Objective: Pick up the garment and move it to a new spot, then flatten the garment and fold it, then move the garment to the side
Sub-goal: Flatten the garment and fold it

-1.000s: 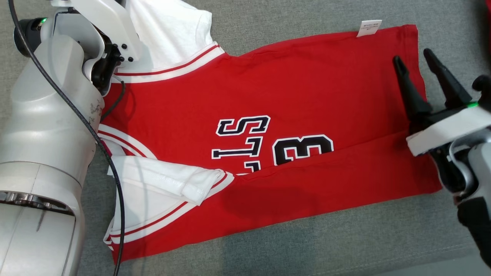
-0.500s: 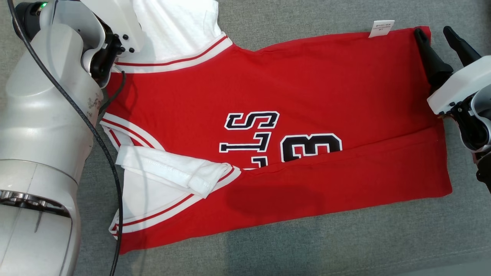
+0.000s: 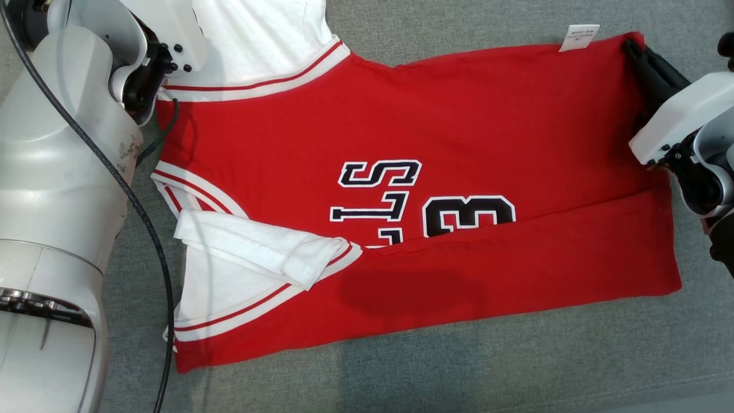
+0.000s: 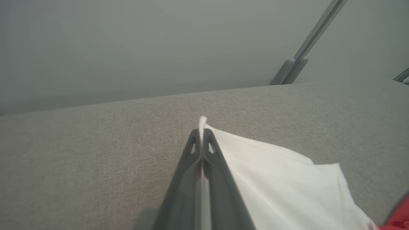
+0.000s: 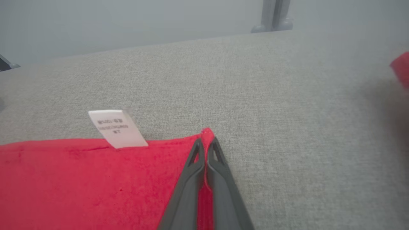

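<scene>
Seemingly part-folded, the red garment [image 3: 459, 126] is pinched by left fingers [image 4: 185, 179] and right fingers [image 5: 187, 188].

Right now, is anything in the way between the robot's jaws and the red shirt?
Nothing visible is. The left jaws are shut on the white sleeve of the shirt, and the right jaws are shut on its red corner beside the white label.

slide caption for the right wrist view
Right gripper shut on a corner of the red jersey, beside its white label, on grey upholstery.
</scene>
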{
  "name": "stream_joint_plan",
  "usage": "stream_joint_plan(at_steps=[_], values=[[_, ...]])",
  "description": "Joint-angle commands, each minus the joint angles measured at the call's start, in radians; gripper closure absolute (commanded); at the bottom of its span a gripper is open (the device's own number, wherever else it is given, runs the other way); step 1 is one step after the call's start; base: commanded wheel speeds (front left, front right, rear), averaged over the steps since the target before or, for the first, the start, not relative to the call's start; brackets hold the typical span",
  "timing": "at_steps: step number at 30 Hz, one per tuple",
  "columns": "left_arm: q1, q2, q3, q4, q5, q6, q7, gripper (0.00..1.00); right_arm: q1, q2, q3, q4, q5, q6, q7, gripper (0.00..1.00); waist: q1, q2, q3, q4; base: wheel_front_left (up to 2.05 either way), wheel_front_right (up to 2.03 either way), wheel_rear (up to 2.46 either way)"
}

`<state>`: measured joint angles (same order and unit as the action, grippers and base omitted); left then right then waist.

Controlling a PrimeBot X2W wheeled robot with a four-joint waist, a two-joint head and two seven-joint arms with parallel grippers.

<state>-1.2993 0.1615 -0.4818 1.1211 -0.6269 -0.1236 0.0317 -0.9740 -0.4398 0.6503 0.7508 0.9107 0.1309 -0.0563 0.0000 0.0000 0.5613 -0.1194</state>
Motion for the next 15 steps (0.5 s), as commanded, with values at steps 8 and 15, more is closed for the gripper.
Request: stream_joint_plan(at_steps=[8, 15], values=[[-0.008, 0.079, 0.014, -0.077, -0.002, -0.006, -0.121, 1.00, -0.061, -0.036, 0.056, 0.054, -0.004, 0.000, -0.167, 1.00, 0.0000, 0.0000, -0.004, 0.014, 0.00, 0.00, 0.00], [0.059, 0.094, 0.023, -0.162, -0.028, -0.007, -0.213, 1.00, -0.033, -0.070, 0.072, 0.022, 0.011, 0.000, -0.203, 1.00, 0.0000, 0.0000, -0.025, 0.047, 0.00, 0.00, 0.00]])
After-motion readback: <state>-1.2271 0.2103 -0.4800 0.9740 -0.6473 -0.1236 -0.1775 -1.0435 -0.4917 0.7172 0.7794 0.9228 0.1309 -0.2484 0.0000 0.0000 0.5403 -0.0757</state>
